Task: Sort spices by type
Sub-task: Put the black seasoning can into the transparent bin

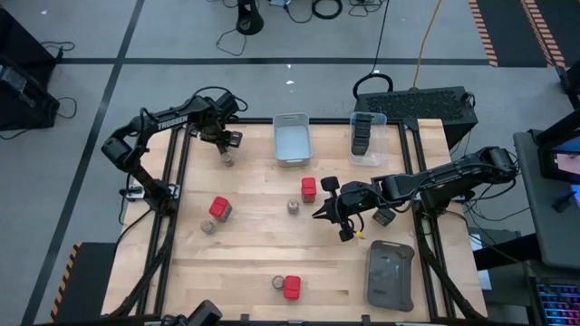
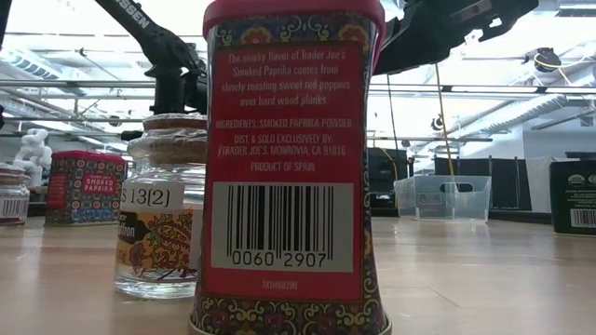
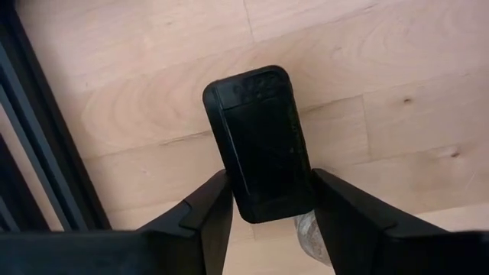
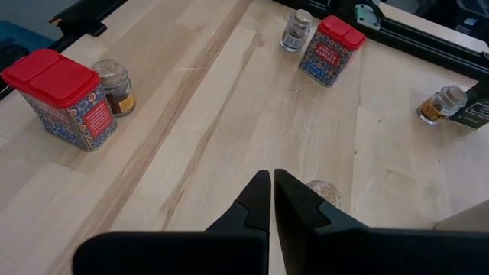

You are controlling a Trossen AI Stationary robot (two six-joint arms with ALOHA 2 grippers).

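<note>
- The room: a grey floor [image 1: 299, 36] crossed by dark lines, with cables lying on it behind the table; the low view shows a bright ceiling of pipes and beams.
- The table [image 1: 254, 244] is pale wooden planks on a dark frame.
- A black perforated unit [image 1: 421, 101] stands at the table's far right edge.
- A grey bin [image 1: 291, 138] and a clear bin [image 1: 366, 139] stand side by side at the far edge; the clear bin holds a row of dark containers [image 1: 361, 134].
- A flat dark grey tray [image 1: 390, 274] lies at the near right corner.
- The left gripper [image 1: 225, 140] is at the far left of the table, its fingers [image 3: 210, 210] set on either side of a black container [image 3: 263, 145], seemingly touching its sides; a round jar [image 1: 227, 159] stands just beside it.
- The right gripper [image 1: 321, 214] hangs well above the middle right of the table, fingers pressed together on nothing.
- Red-capped tins: one [image 1: 309, 188] near the centre just beyond a jar [image 1: 294, 206]; one [image 1: 219, 208] at the left, with a jar [image 1: 208, 225] just beside it; one [image 1: 292, 287] at the near edge touching a jar [image 1: 278, 283].
- In the low view that near red tin [image 2: 291, 167] fills the middle, its label reading smoked paprika, the jar [image 2: 163, 209] at its side.
- What looks like a dark boxy container stands below the right gripper's arm.
</note>
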